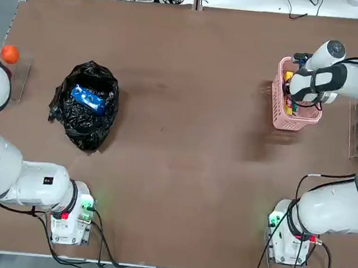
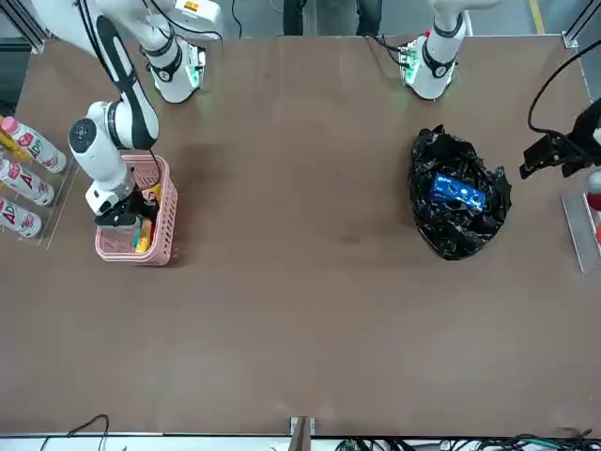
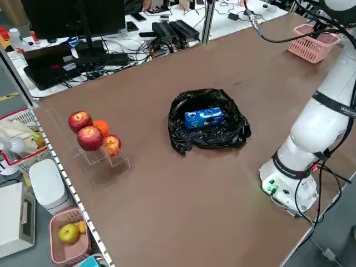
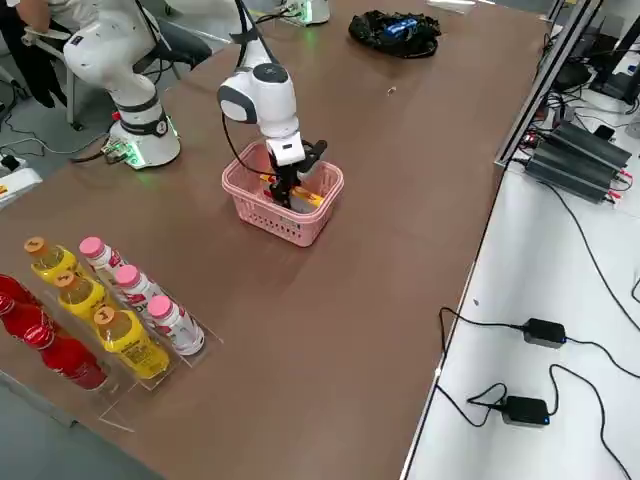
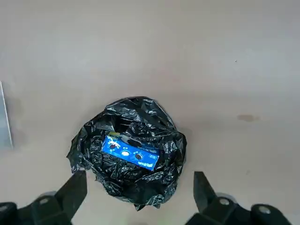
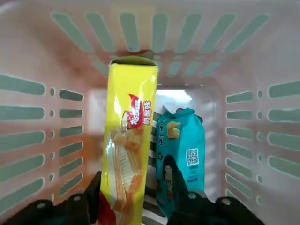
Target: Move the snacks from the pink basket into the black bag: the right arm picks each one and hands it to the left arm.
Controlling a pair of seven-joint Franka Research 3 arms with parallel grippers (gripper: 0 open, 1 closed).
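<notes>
Inside pink basket (image 6: pixel 42 93) | right gripper (image 6: pixel 136 197) fingers flank yellow snack (image 6: pixel 129 154), grip unclear | left gripper (image 5: pixel 138 190) fingers wide, empty

The black bag (image 5: pixel 129 154) looked like thin plastic film, glossy and heavily crinkled, catching light along its folds. The blue snack packet (image 5: pixel 130 151) in it had a smooth, slightly shiny wrapper. The pink basket (image 6: pixel 28 108) was moulded plastic (slotted walls, a soft sheen). The yellow packet (image 6: pixel 131 140) was glossy printed card, the teal packet (image 6: pixel 180 154) slick printed foil. The table (image 1: pixel 187 109) was matt brown.
</notes>
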